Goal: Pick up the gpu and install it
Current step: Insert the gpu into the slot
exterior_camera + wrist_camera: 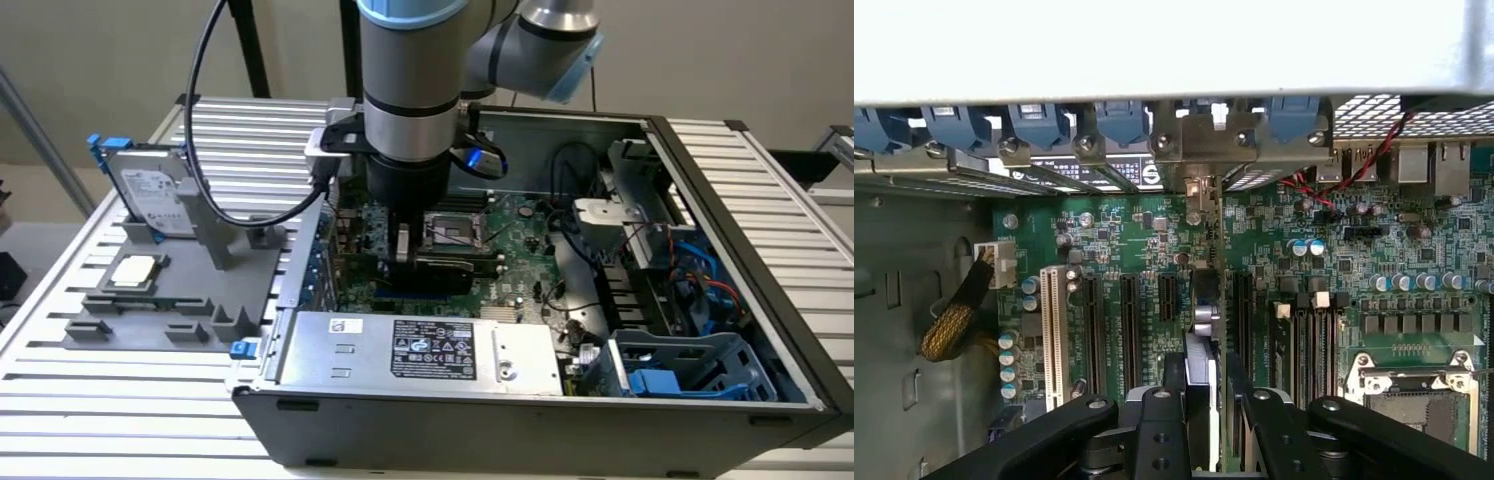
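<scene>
1. Currently the gripper [400, 262] is down inside the open case [747, 200]. It sits low over the motherboard [514, 225], on the exterior view's left of the CPU socket [454, 228].
2. Gripper state: pressed together on the gpu [457, 270]. In the wrist view the two black fingers [1159, 425] flank the card's thin upper edge. No gap shows between them and the card.
3. Gpu position: directly between and below the fingers, standing on edge rather than lying flat. How far along the card the grip sits cannot be told, since the near part is hidden by the gripper.
4. Long axis: runs from the gripper straight toward the case's rear wall. There the card's silver bracket [1199, 185] comes up under the row of blue clips [1039, 125]. The axis lies parallel to the expansion slots [1129, 320].
5. Key relation: the card's line falls in one slot lane, with open black slots on either side. The slot under it is covered by the card itself. Judged from this, no sideways offset or twist is apparent, and what matters is straight-down alignment along that lane.
6. Seating: cannot tell whether the lower edge is in the slot or just above it, because the contact line is hidden.
7. Outside the case, a hard drive [154, 190] and a small square chip [134, 270] sit on the surface [80, 400]. Both are well apart from the gripper.
</scene>
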